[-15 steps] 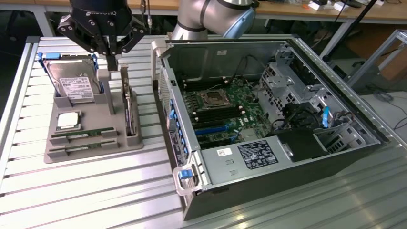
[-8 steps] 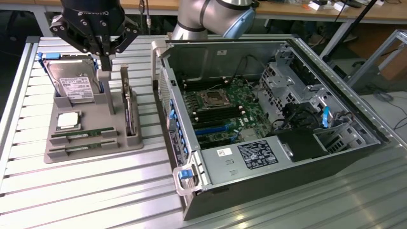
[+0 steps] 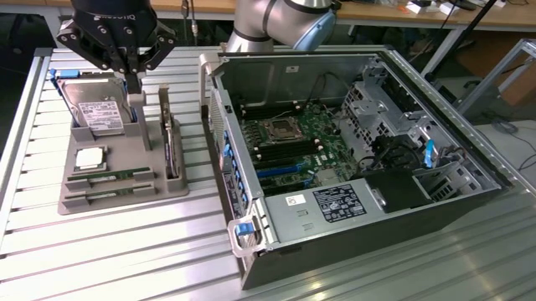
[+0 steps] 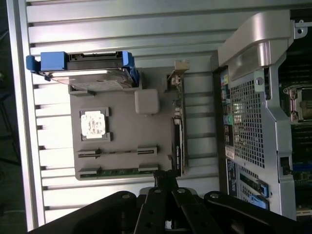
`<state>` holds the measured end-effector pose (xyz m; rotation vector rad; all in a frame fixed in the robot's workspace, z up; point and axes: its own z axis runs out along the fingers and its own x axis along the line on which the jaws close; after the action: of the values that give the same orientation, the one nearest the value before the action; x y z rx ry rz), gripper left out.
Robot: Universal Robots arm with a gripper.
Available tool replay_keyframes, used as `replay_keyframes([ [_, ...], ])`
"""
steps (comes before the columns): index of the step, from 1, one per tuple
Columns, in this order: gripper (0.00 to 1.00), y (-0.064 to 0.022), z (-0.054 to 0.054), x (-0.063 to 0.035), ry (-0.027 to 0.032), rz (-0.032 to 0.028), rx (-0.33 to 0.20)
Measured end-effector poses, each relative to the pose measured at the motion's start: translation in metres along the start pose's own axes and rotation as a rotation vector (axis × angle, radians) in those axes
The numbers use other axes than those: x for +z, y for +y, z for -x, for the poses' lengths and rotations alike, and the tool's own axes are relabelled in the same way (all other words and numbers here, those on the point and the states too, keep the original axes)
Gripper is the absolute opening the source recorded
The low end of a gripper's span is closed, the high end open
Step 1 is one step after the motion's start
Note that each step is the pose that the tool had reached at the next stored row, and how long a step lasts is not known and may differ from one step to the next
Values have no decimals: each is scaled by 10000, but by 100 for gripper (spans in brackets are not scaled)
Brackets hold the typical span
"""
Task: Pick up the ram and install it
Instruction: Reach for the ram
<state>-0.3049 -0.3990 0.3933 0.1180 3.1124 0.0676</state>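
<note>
Lying slotted, the ram [image 3: 109, 175] runs lengthwise across the exterior view; the tool [image 3: 134, 88] hangs closed, empty.

The exterior view looks down at a slant from high above the slatted table [image 3: 125, 257]. It stands far enough off to take in the grey parts tray [image 3: 125, 202] on the exterior view's left and the whole open computer case [image 3: 335, 219] on its right. The wrist view faces straight down on the tray from nearer, past the gripper [image 4: 165, 176]. Both views share the tray, its hard drive [image 3: 100, 110] and processor [image 3: 90, 158], and the case's perforated rear panel [image 4: 246, 122].
</note>
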Motion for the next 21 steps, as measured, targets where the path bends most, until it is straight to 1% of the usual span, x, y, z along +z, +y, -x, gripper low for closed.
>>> replay_keyframes([
  [8, 10, -5, -62, -2, 0, 0, 0],
  [10, 10, -7, -99, -3, 1, 0, 0],
  [14, 10, -10, -131, -4, 0, 0, 0],
  [17, 10, -13, -175, -5, 0, 0, 0],
  [21, 10, -40, -177, -5, 0, 1, 0],
])
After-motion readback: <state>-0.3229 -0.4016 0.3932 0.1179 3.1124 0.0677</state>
